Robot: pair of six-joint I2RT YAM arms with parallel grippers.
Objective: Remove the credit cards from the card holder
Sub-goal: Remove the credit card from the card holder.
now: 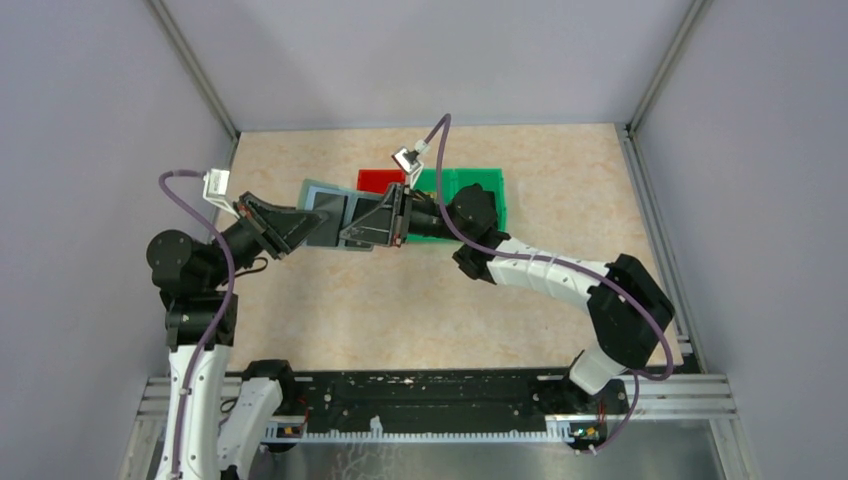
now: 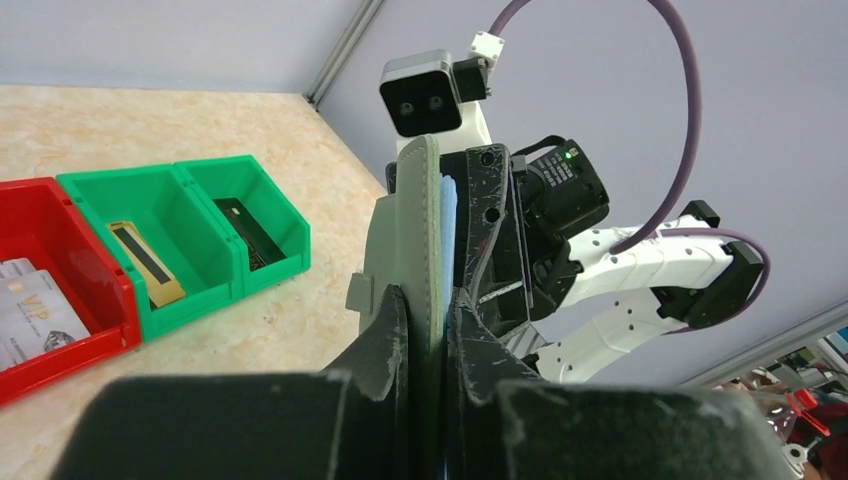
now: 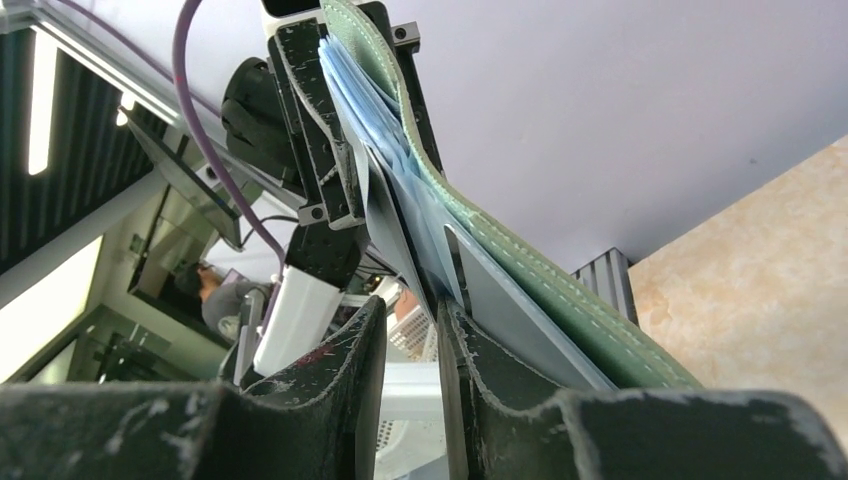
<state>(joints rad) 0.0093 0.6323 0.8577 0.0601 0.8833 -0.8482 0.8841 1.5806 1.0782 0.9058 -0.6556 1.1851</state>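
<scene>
The grey-green card holder (image 1: 330, 200) is held up above the table between both arms, open, with its pale blue-grey pockets (image 3: 365, 110) showing. My left gripper (image 2: 430, 300) is shut on its left edge, and the holder (image 2: 415, 220) lies roughly flat in the jaws. My right gripper (image 1: 352, 234) reaches in from the right. In the right wrist view a thin grey credit card (image 3: 393, 235) sticks out of the pockets and runs down between my right gripper's (image 3: 413, 305) fingers. It lies along one finger, and a gap still shows to the other.
A red bin (image 2: 60, 290) and a green two-compartment bin (image 2: 190, 230) stand on the table behind the holder. The red bin holds pale cards (image 2: 35, 310). The green bin holds a striped card (image 2: 145, 262) and a dark card (image 2: 245, 230). Grey walls enclose the table.
</scene>
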